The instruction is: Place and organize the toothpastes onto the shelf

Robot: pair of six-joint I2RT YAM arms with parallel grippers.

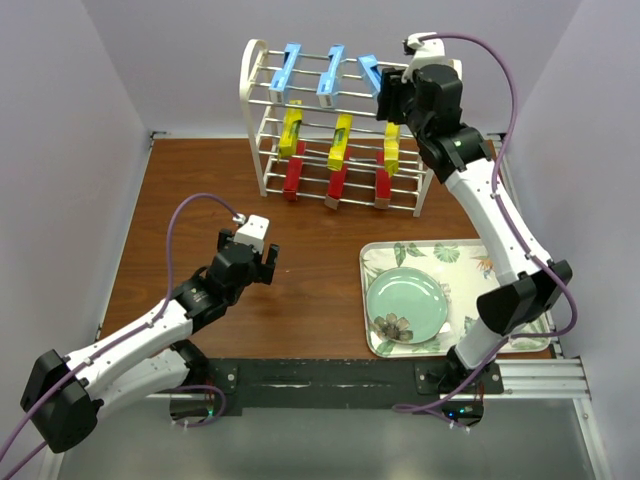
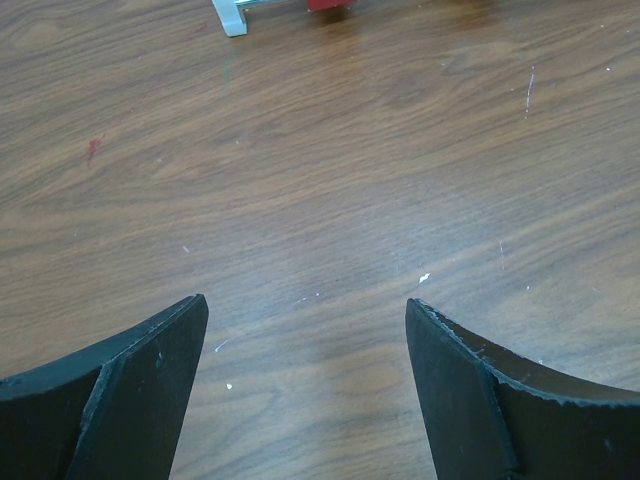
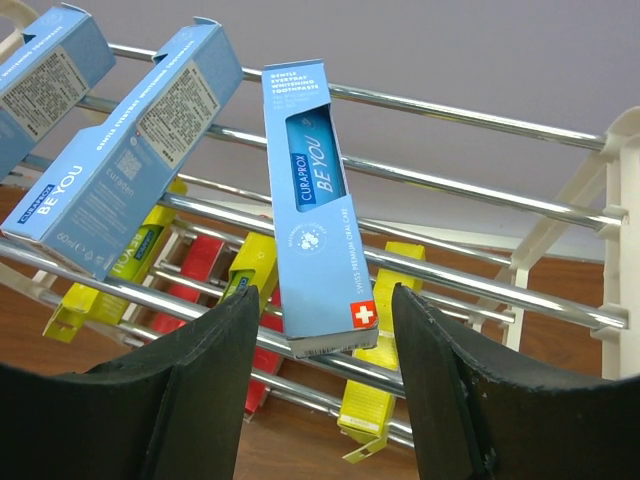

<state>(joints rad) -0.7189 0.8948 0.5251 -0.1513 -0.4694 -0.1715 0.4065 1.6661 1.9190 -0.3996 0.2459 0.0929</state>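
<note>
Last blue toothpaste [image 3: 315, 200] lies tilted on shelf [image 3: 480, 110] top rungs, right fingers [image 3: 200, 390] wide either side; close on it and straighten it. Idle left fingers [image 2: 130, 390] wide over table [image 2: 320, 180].

Straight ahead of the right gripper [image 3: 325, 300], the light blue toothpaste box [image 3: 318, 200] reads "CURAPROX BE YOU" down its face. Its top end carries "GENTLE EVERYDAY WHITENING TOOTHPASTE", and lower down "SWISS PREMIUM ORAL CARE" runs beside a white cross on a red square. Left of the gripper, the next blue box [image 3: 120, 150] shows "BE YOU", a QR code and small print too fine to read.
</note>
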